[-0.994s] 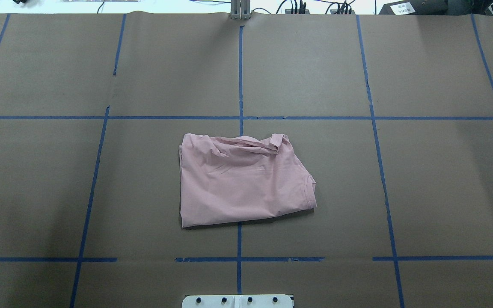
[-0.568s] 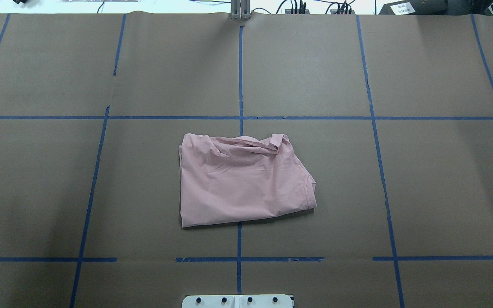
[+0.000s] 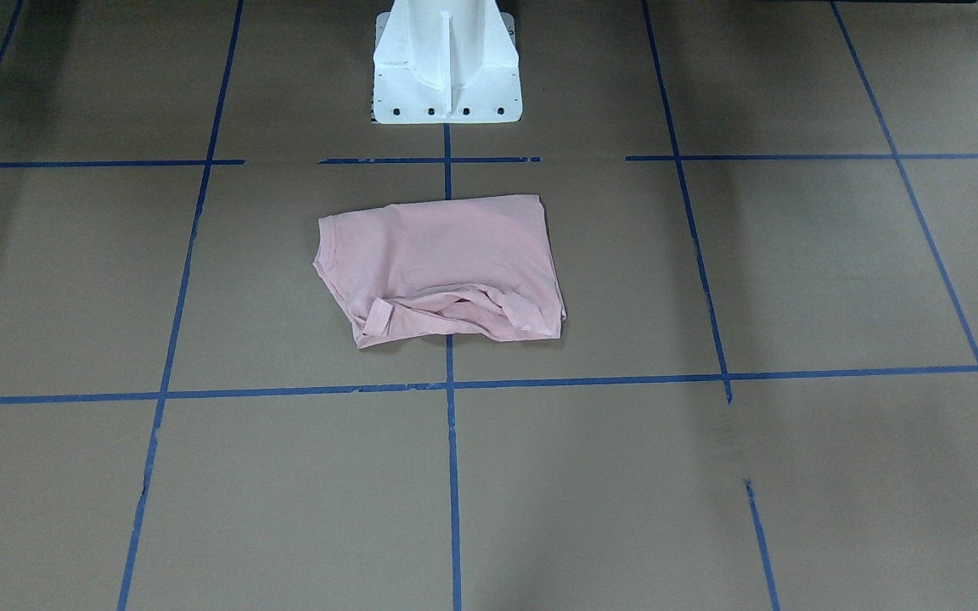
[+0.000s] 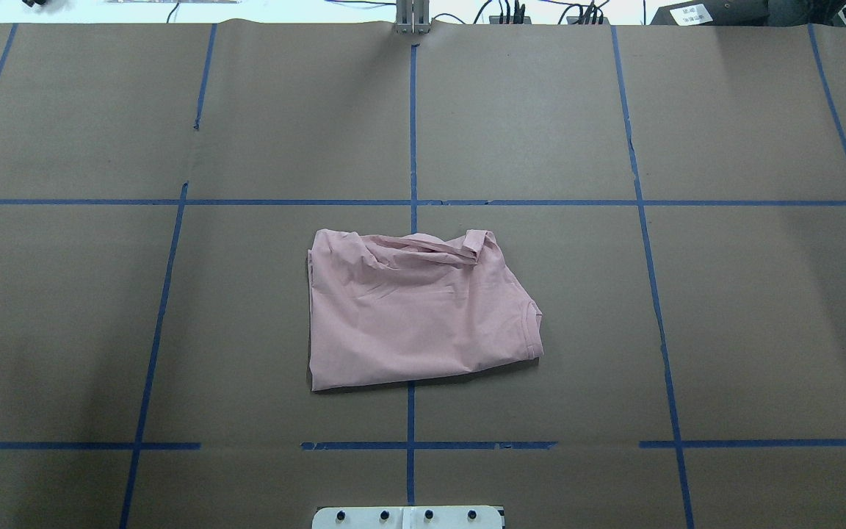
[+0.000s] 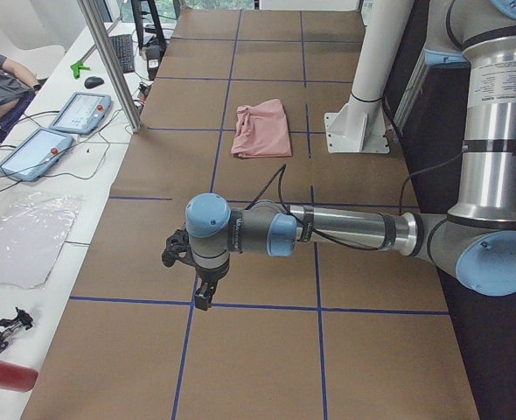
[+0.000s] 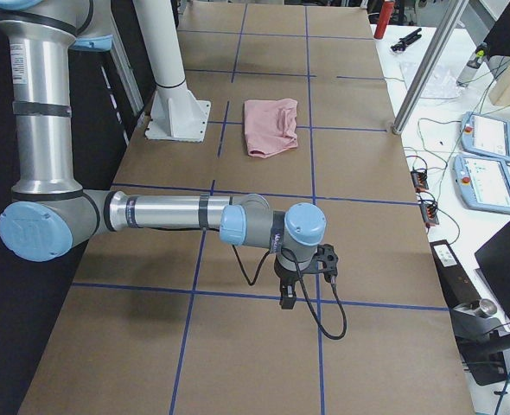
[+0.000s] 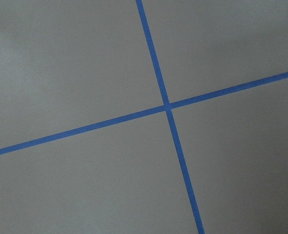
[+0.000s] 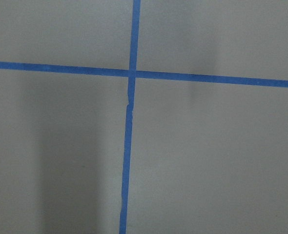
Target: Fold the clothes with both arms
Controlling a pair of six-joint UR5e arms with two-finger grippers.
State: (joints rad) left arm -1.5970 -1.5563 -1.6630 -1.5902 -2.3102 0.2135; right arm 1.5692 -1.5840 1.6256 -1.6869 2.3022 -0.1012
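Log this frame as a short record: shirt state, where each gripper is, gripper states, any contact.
shirt: pink T-shirt, folded to a rough rectangle, rumpled along its far edge, on the table before the white pedestal
left gripper: above bare table at the left end, apart from the shirt; open or shut unclear
right gripper: likewise at the right end; unclear
contact: none

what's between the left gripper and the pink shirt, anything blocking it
Nothing visible does. In the exterior left view the left gripper hangs over brown paper, and only flat blue tape lines lie between it and the folded T-shirt. The white pedestal stands beside the shirt, outside that path.
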